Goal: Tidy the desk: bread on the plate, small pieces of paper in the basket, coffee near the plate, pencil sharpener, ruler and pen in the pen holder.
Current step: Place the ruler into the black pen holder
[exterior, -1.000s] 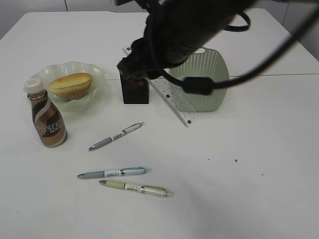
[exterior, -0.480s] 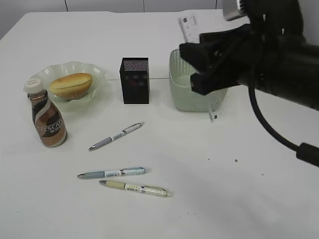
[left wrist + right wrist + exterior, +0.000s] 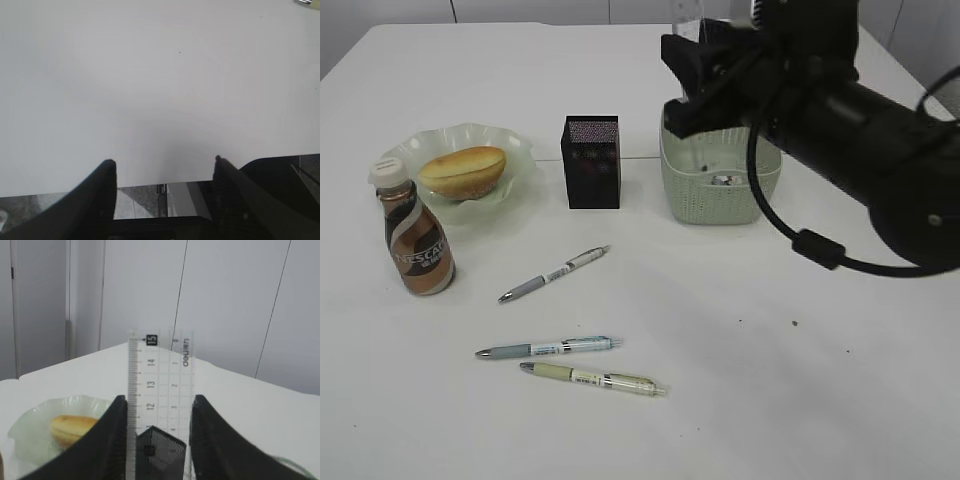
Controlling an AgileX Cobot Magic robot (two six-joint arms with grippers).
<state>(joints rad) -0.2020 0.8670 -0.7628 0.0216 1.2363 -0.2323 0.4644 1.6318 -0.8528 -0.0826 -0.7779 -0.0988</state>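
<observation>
Ruler step: the right gripper (image 3: 156, 440) clamps the upright ruler (image 3: 160, 385) at top centre; next it must lower it into the holder (image 3: 591, 161) at centre-left. Left gripper (image 3: 164, 172) gapes, empty

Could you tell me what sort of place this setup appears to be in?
Probably an office or lab room: a white table holding pens, a pen holder and a basket, with plain pale wall panels behind it.

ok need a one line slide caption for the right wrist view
Right gripper holds a clear ruler upright, with the black pen holder below and bread on the plate behind.
</observation>
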